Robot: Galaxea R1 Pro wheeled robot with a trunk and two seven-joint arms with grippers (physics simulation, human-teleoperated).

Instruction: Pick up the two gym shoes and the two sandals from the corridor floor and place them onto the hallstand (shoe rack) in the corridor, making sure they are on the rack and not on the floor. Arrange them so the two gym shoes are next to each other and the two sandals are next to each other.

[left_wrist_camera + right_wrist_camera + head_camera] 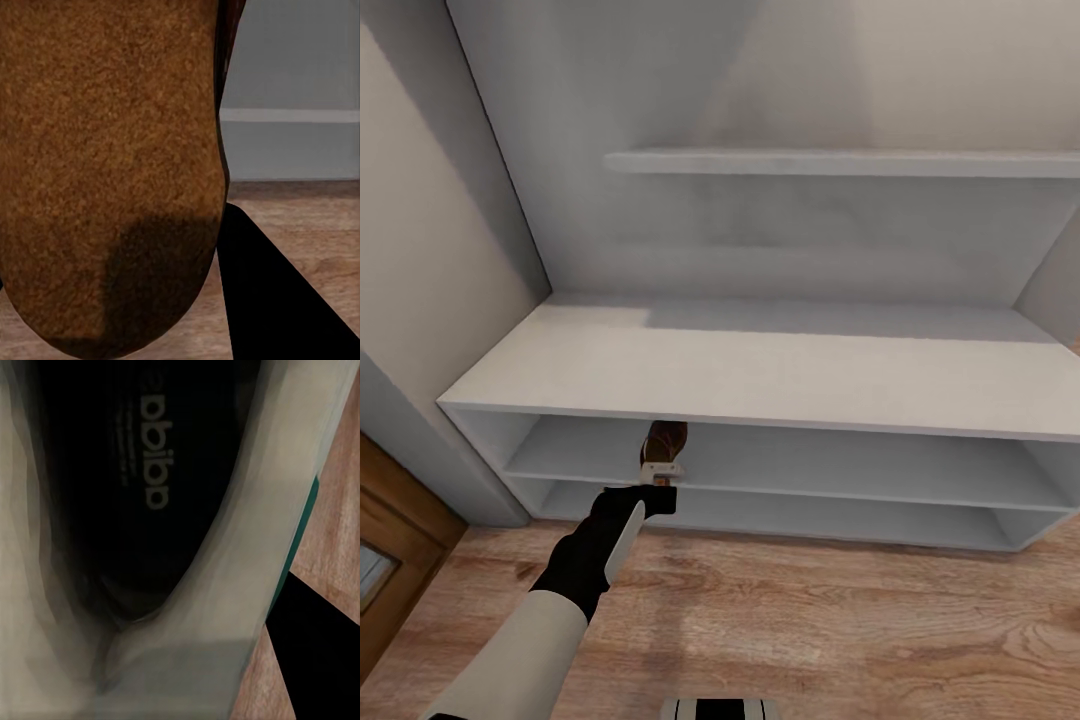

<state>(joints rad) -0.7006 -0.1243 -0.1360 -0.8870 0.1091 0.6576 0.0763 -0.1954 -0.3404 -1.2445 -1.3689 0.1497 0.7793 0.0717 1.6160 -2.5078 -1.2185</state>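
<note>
Spanning the wall ahead, the hallstand [760,375] stood as a wide, low, light-grey unit with a flat top and two open shelf rows, and a grey wall shelf [840,163] ran above it. The corridor floor [840,620] of light wood-grain planks lay before it. The left arm reached forward from the head view's lower left, its dark forearm ending at the left tool [660,478], which pinched a brown sandal [667,440] upright at the mouth of the upper shelf row, just under the edge of the flat top. In the left wrist view the sandal's tan footbed [112,172] lay close against the camera, beside one dark finger [277,300]. In the right wrist view the right tool held a white gym shoe [150,547], dark inside, a green stripe along its side, over the planks.
</note>
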